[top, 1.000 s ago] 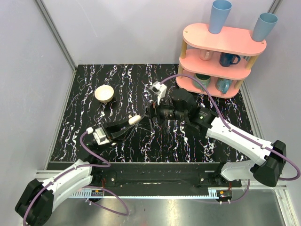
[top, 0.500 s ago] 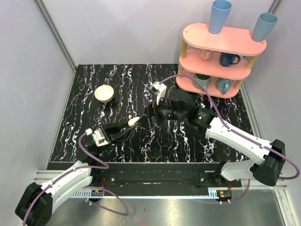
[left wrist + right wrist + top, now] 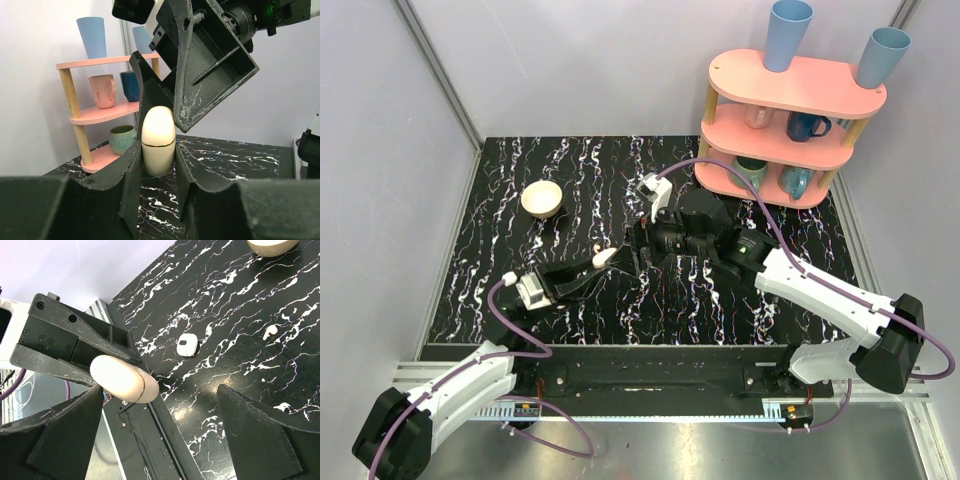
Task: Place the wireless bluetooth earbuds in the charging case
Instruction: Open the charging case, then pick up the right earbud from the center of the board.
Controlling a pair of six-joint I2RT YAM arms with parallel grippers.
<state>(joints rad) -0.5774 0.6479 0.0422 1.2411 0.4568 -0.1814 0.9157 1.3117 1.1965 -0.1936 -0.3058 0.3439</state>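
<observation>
The left hand [image 3: 158,162] pinches a cream oval charging case [image 3: 158,132] upright between its fingers at the centre of the left wrist view, held off the tabletop [image 3: 570,170]. The right hand [image 3: 641,245] is spread wide just beside the case's top; whether it touches cannot be told. One white earbud [image 3: 270,331] lies on the tabletop at the right of the right wrist view. A small white square case [image 3: 187,345] lies to its left, well apart.
</observation>
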